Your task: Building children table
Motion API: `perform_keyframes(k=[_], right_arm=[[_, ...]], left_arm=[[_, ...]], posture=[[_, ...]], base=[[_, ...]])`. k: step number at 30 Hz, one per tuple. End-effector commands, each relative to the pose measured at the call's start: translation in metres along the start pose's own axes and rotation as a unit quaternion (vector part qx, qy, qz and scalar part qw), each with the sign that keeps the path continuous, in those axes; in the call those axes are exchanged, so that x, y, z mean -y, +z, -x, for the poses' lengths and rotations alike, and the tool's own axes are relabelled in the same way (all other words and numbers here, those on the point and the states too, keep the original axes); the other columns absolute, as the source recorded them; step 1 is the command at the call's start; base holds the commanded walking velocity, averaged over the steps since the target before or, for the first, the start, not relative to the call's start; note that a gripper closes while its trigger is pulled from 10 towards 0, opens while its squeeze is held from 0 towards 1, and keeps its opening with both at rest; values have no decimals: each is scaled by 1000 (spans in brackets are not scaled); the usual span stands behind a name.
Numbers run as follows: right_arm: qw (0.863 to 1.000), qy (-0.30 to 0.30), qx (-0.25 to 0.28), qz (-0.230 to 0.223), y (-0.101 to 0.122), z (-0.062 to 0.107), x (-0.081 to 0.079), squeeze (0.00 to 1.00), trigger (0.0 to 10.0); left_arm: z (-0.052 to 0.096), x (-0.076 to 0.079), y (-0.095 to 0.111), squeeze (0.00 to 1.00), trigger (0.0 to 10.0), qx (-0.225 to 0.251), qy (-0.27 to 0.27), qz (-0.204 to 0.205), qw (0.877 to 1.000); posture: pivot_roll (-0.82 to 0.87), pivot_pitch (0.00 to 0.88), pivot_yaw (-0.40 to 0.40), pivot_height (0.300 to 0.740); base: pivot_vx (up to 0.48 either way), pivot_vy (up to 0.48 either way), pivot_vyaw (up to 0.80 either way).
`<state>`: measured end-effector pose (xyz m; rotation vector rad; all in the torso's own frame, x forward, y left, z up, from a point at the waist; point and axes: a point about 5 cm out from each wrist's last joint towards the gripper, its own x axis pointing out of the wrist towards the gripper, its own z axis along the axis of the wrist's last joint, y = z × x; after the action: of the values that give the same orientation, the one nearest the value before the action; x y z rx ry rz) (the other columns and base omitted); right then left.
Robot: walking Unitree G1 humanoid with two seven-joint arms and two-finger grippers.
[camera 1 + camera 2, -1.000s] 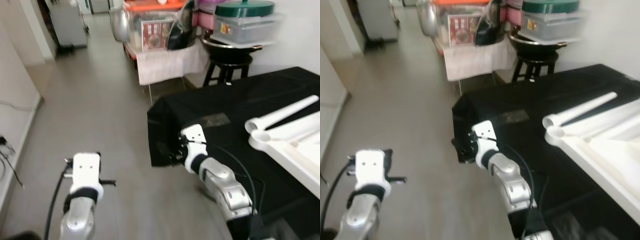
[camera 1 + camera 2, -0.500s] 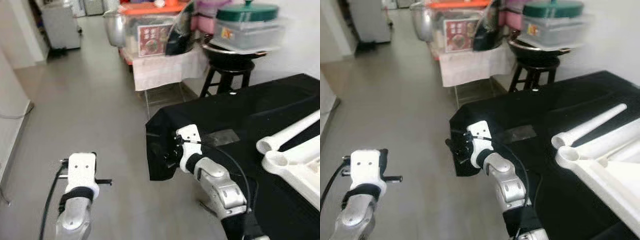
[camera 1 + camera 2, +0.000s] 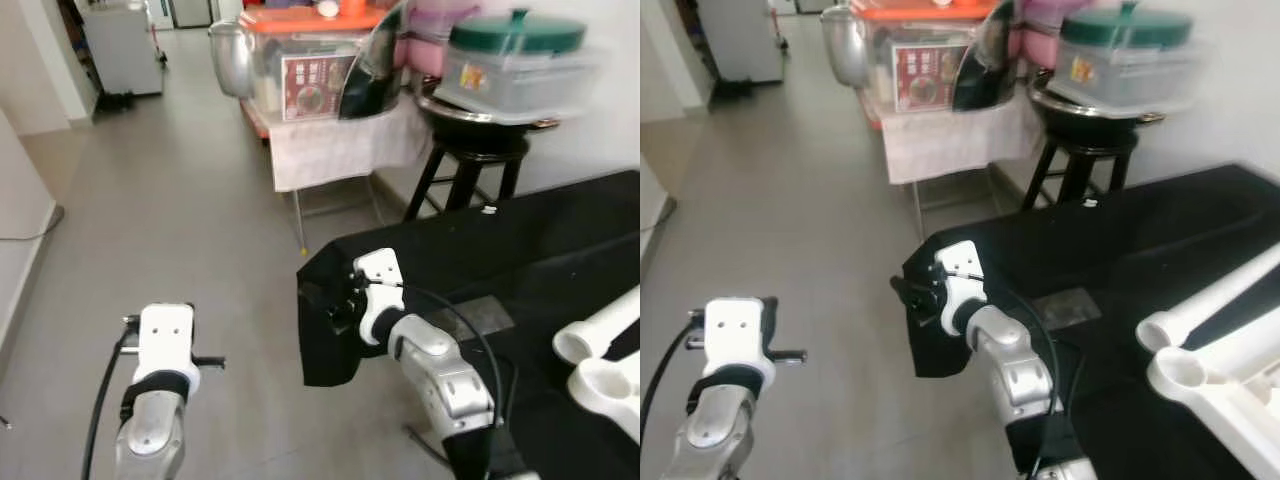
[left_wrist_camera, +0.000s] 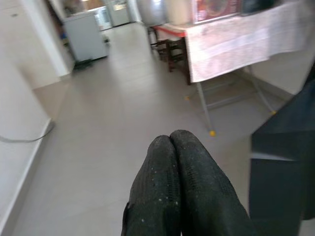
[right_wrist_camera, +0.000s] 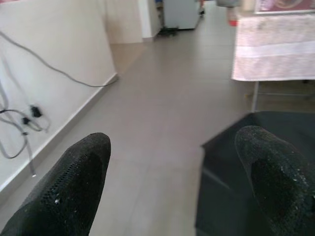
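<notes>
Right end effector (image 5: pixel 172 162) spread wide over black-draped table (image 3: pixel 560 250) corner, left end effector (image 4: pixel 176 142) pinched together

Before me stood a tabletop (image 3: pixel 520 250) draped in a black cloth (image 3: pixel 325 340) that hung down over its near corner toward the grey tiled floor (image 3: pixel 180 210). On the cloth lay white table parts: a round tube leg and, touching it, a flat white panel (image 3: pixel 1240 400) at the right edge.
</notes>
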<state>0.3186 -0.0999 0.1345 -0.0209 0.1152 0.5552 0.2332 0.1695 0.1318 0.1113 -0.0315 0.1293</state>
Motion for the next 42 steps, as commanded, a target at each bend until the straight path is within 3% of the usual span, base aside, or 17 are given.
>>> perform_keyframes(k=[1, 4, 42], right_arm=[[1000, -6, 5, -3, 1, 1, 3, 0, 10000], [1000, -6, 11, -5, 2, 2, 3, 0, 10000], [999, 21, 28, 2, 4, 2, -3, 0, 10000]], left_arm=[[1, 3, -2, 0, 10000, -5, -6, 2, 1000], [1, 2, -2, 0, 10000, -5, -4, 1, 1000], [-2, 3, 0, 0, 10000, 0, -5, -7, 1000]], posture=[[-101, 41, 16, 740], [-100, 43, 17, 740], [-105, 35, 20, 740]], base=[[262, 0, 0], [259, 0, 0], [0, 0, -800]])
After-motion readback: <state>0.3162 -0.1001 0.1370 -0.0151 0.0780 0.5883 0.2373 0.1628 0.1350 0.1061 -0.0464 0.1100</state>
